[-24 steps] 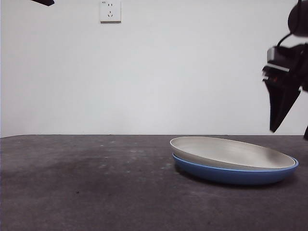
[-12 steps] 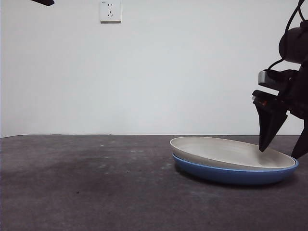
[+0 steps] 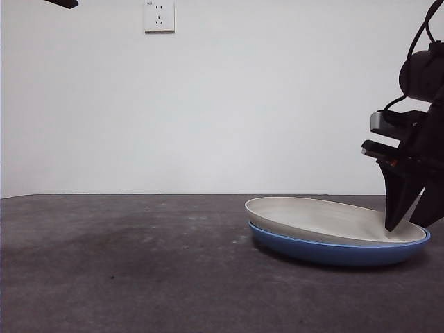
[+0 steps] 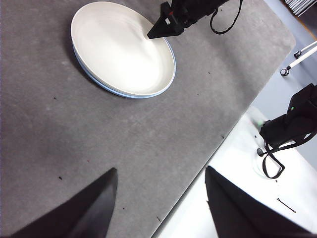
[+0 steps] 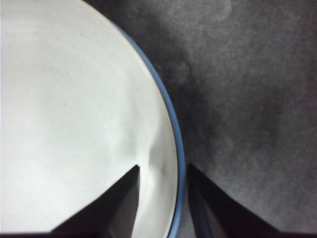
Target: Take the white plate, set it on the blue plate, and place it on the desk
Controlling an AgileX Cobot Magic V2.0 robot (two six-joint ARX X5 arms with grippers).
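Note:
The white plate lies stacked in the blue plate on the desk, right of centre. My right gripper is down at the stack's right rim, open. In the right wrist view its jaws straddle the rim, one over the white plate, the other outside the blue plate's edge. My left gripper is open and empty, high above the desk, far from the white plate. The left wrist view also shows the right gripper.
A wall socket is on the white wall behind. The waiting arm shows as a black tip at the top left. In the left wrist view the desk's edge runs close by, with black gear beyond it.
My right gripper has come down from above the right side to the plates' right rim, one jaw now inside the white plate. The plates and the left arm have not moved.

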